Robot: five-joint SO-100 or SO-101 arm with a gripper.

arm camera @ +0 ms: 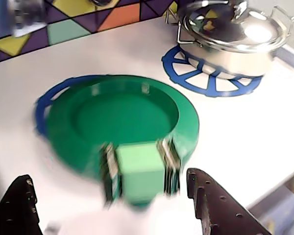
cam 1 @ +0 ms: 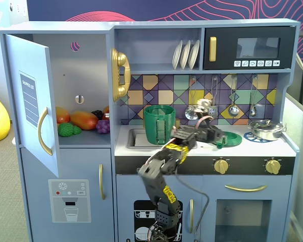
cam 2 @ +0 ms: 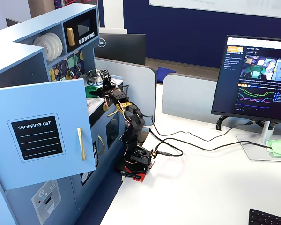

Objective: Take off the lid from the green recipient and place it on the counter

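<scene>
A blue toy kitchen fills a fixed view, its white bench [cam 1: 272, 146] carrying the task's pieces: the green recipient [cam 1: 159, 124] stands open-topped at the bench's back left, in the sink, and the lid [arm camera: 122, 120] lies flat on the bench toward the middle, over a blue printed burner ring, with the silver pot [arm camera: 235, 34] well apart at the back right corner. The arm reaches up from below the bench's front edge, and the wrist view shows the jaws [arm camera: 108, 203] released, spread wide on either side of the lid's light-green knob [arm camera: 139, 171] and gripping nothing. The placement looks done. The risk now is in the retreat: a finger [arm camera: 213, 203] sits just beside the knob, and dragging back low could catch it and slide the lid toward the front edge.
</scene>
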